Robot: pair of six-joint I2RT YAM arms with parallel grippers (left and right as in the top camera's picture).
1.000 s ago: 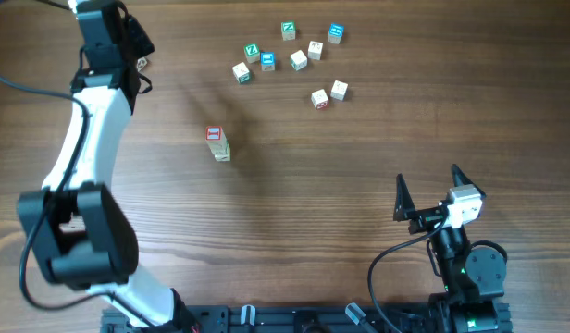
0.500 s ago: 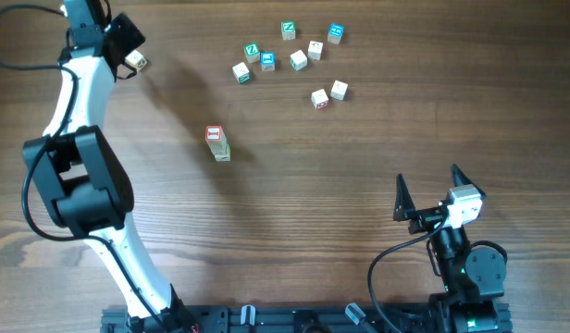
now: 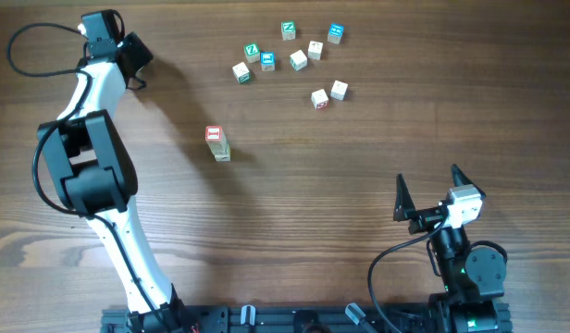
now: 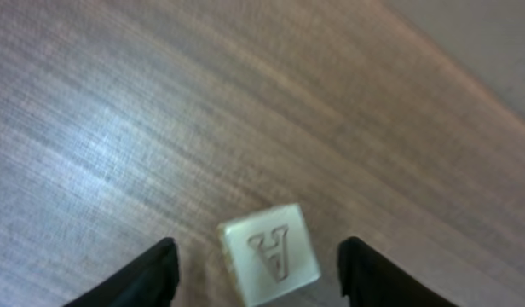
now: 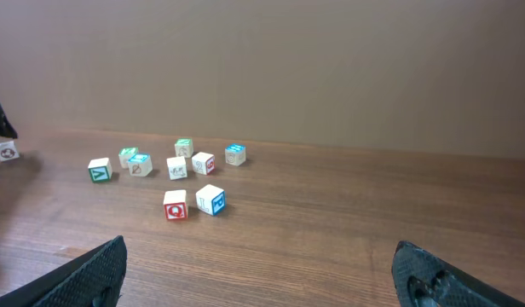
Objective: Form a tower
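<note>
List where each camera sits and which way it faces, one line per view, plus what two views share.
Overhead: above the table, looking down; left arm and right arm show, with the tower and loose cubes.
Left wrist: close above the table, facing down; open left gripper straddles a cream cube.
Right wrist: low, facing across the table to the wall; open right gripper tips at the lower corners.
Shared: overhead and right wrist both show the loose cubes.

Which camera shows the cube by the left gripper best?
Left wrist: the cube sits large between the open jaws, its A readable. Right wrist shows only a tiny cube at the far left edge, likely the same. Overhead, the left gripper hides it.
</note>
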